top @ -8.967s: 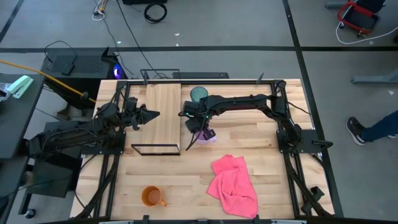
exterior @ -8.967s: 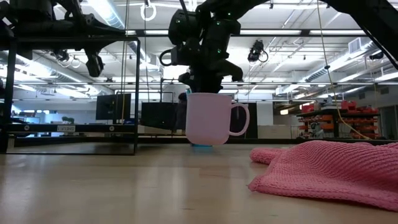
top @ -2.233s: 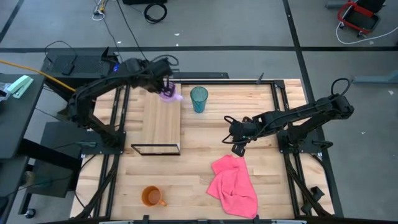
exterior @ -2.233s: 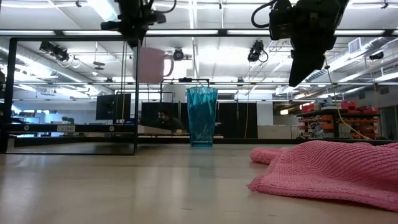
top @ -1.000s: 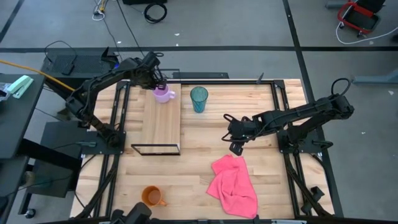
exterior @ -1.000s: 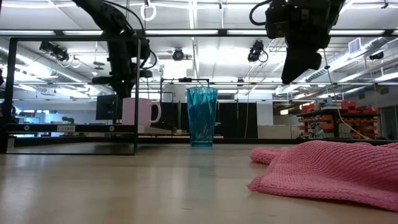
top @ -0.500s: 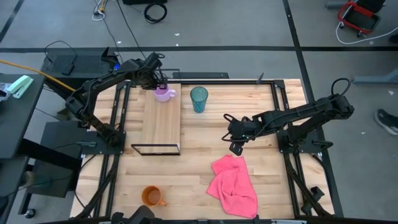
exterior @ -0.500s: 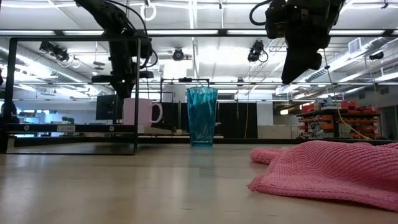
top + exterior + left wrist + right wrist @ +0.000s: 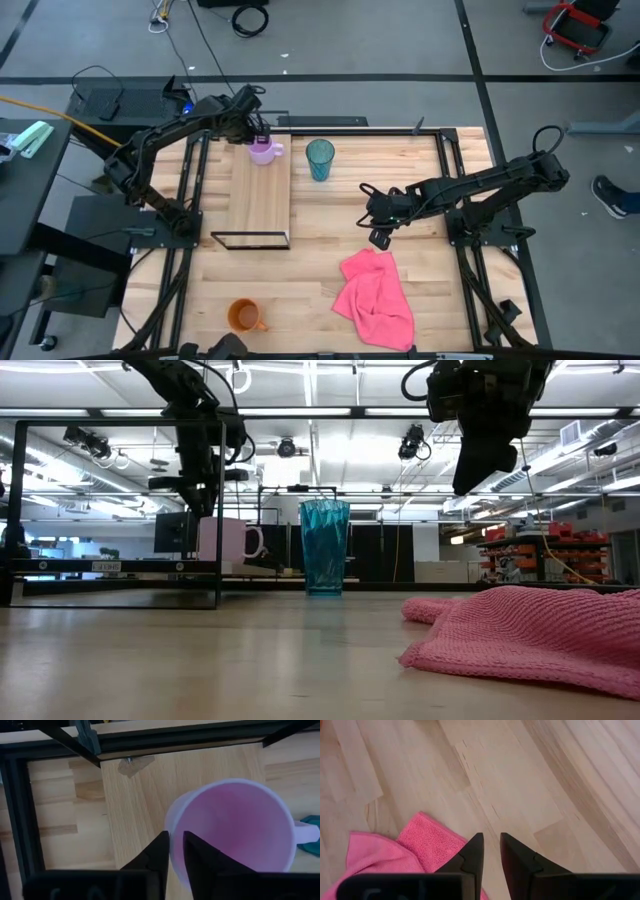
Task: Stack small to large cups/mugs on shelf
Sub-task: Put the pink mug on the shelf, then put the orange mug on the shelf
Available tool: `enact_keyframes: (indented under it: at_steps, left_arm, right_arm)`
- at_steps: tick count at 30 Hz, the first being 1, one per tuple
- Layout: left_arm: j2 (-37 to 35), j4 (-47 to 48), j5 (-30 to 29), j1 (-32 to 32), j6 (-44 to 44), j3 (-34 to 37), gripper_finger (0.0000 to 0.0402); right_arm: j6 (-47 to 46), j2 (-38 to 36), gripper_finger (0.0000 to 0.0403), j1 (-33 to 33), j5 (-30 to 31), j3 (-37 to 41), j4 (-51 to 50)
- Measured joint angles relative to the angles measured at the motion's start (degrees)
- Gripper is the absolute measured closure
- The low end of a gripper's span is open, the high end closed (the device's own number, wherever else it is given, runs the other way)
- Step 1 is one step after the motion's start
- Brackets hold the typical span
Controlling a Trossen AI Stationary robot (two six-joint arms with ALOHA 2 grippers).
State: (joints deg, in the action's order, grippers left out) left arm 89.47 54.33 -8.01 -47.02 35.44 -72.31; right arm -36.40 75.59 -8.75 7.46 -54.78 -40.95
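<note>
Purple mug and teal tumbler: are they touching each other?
Apart. In the high view the purple mug sits on the shelf, the teal tumbler on the table beside it, with bare wood between; the low view shows a gap too.

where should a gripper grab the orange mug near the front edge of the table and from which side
Probably the rim of the orange mug, from straight above, one finger inside and one outside. It stands upright, mouth open upward, with bare table around it. Take the wall opposite its handle, which sticks out toward the pink cloth.

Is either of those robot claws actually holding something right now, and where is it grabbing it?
The left gripper pinches the purple mug by its rim; the right gripper holds nothing.
</note>
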Motion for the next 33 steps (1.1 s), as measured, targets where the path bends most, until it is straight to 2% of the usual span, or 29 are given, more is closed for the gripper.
enact_keyframes:
  at_steps: [9, 17, 23, 33]
  left_arm:
    - [-0.6, 0.6, 0.3, -0.1, 0.0, 0.0, 0.034]
    - [-8.2, 0.5, 1.2, 0.0, 0.0, 0.0, 0.0328]
    - [-16.4, 0.6, 8.8, 3.2, -0.4, 0.0, 0.0331]
    - [-27.2, 1.0, 21.9, 19.1, -0.2, -0.1, 0.0338]
  right_arm:
    - [0.1, 0.0, 0.0332, 0.0, 0.0, 0.0, 0.0]
    - [0.5, 0.0, 0.0332, 0.0, 0.0, 0.0, 0.0]
    - [0.7, 0.0, 0.0332, 0.0, 0.0, 0.0, 0.0]
    - [2.1, 0.0, 0.0332, 0.0, 0.0, 0.0, 0.0]
